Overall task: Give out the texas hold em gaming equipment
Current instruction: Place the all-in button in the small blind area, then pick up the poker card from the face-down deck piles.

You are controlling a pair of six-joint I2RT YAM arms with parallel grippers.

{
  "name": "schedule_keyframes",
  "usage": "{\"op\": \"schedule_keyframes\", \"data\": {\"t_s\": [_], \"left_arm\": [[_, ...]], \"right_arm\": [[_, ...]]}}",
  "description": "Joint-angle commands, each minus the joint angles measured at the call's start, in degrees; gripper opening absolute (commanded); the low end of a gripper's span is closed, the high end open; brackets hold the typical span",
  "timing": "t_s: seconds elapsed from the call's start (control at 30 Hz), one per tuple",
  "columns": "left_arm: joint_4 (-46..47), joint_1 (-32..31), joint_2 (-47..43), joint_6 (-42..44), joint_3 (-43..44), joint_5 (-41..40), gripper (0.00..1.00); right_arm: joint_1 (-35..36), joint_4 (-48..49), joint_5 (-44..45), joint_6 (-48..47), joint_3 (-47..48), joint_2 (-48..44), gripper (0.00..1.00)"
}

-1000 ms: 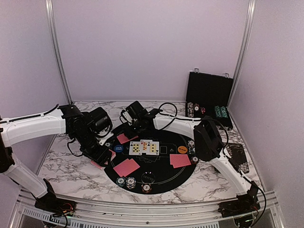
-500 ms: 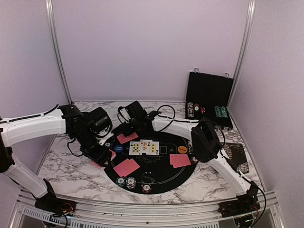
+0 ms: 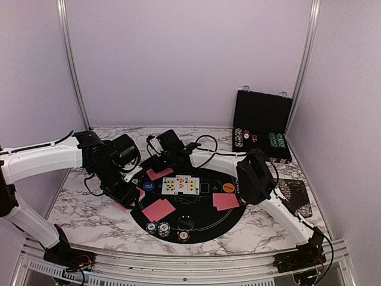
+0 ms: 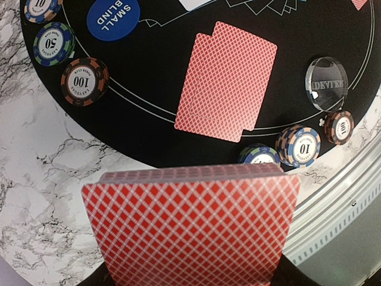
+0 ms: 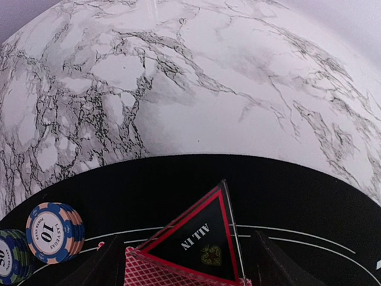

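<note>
My left gripper (image 4: 190, 265) is shut on a deck of red-backed cards (image 4: 191, 221), which hides its fingers; in the top view the left gripper (image 3: 127, 197) hangs at the left edge of the round black mat (image 3: 202, 210). Two red-backed cards (image 4: 227, 80) lie below it, near the blue small-blind button (image 4: 113, 18) and chips (image 4: 84, 80). My right gripper (image 5: 184, 262) stands open at the mat's far left (image 3: 159, 162). A black-and-red ALL IN triangle (image 5: 199, 241) lies between its fingers (image 5: 102, 268), tilted on red-backed cards (image 5: 156, 273).
Three face-up cards (image 3: 180, 185) lie mid-mat, with an orange button (image 3: 228, 187), a clear dealer button (image 4: 326, 83) and chip stacks (image 3: 159, 228) around them. The open black chip case (image 3: 262, 122) stands back right. A floral pad (image 3: 294, 193) lies at the right.
The right arm has shifted a little to the left and its jaws have widened slightly. The left arm and its deck have not moved.
</note>
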Motion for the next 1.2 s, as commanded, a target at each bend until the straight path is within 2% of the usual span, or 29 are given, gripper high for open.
{"op": "schedule_keyframes", "data": {"t_s": [0.0,0.33,0.57,0.83,1.17], "left_arm": [[-0.25,0.26,0.04,0.86,1.67,0.74,0.51],[-0.36,0.29,0.59,0.82,2.37,0.91,0.51],[-0.36,0.29,1.87,1.05,3.19,1.40,0.51],[-0.36,0.16,3.66,1.14,4.65,1.49,0.51],[-0.36,-1.04,5.83,1.66,6.29,1.07,0.51]], "right_arm": [[-0.39,1.71,-0.82,-0.25,2.35,-1.03,0.71],[-1.03,-0.03,-2.58,1.38,0.23,-5.32,0.76],[-2.99,-0.32,-5.24,5.75,-7.95,-13.46,0.76],[-4.65,2.98,-12.51,11.58,-25.11,-26.08,0.76],[-6.39,17.30,-36.04,24.21,-52.82,-41.45,0.71]]}}
